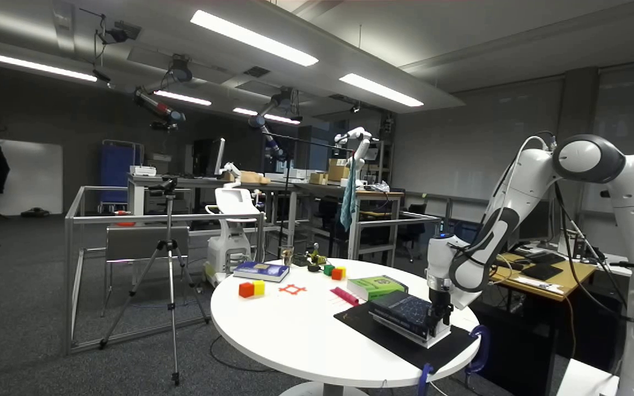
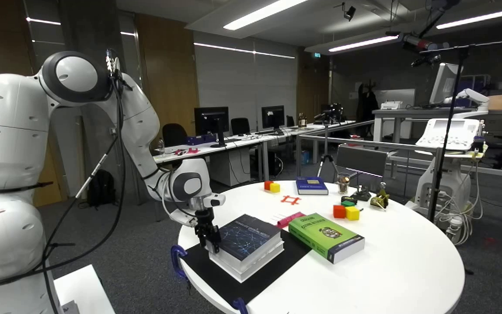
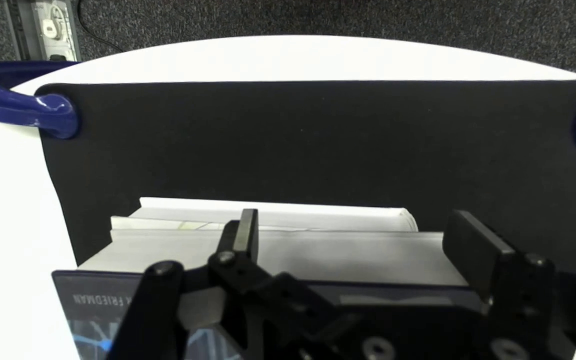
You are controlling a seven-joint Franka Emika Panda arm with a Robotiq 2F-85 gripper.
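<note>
My gripper (image 1: pixel 439 323) is open, with its fingers pointing down at the end of a stack of two thick books. It also shows in an exterior view (image 2: pixel 211 245). In the wrist view the fingers (image 3: pixel 355 240) stand wide apart in front of the pale page edges, with nothing clasped between them. The top book (image 2: pixel 246 235) has a dark cover with blue lines; its cover also shows in the wrist view (image 3: pixel 100 300). The lower book (image 2: pixel 257 266) shows white page edges and sticks out a little. I cannot tell whether a finger touches the books.
The stack lies on a black mat (image 3: pixel 308 140), held by blue clamps (image 1: pixel 480 352) at the edge of the round white table (image 1: pixel 295 335). A green book (image 2: pixel 327 237) and pink roll (image 2: pixel 290 219) lie beside it. Farther off are a blue book (image 1: pixel 262 271) and coloured cubes (image 1: pixel 252 289).
</note>
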